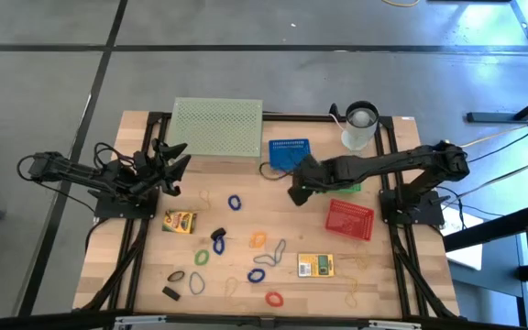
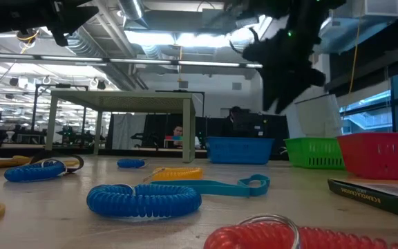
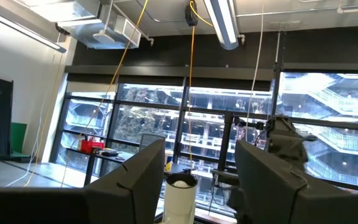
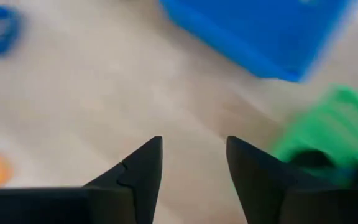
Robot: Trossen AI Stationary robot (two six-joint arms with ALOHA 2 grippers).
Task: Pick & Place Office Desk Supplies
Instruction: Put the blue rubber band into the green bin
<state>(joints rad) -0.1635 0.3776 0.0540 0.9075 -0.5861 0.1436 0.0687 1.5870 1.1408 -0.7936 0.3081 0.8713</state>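
Right tool (image 1: 295,195), open and empty, hangs beside the green basket (image 1: 348,186) near the counter's back edge; coiled bands (image 1: 236,202) lie mid-counter; risk: snagging a basket rim.

The mesh stand (image 1: 216,126) sits at the table's (image 1: 145,266) far edge, left of one basket (image 1: 289,152) and the cup (image 1: 359,126). Another basket (image 1: 349,219) lies to the right. Nearer, the loose loops (image 1: 235,202) spread across the middle — one box (image 1: 180,221) left, another (image 1: 315,266) right.
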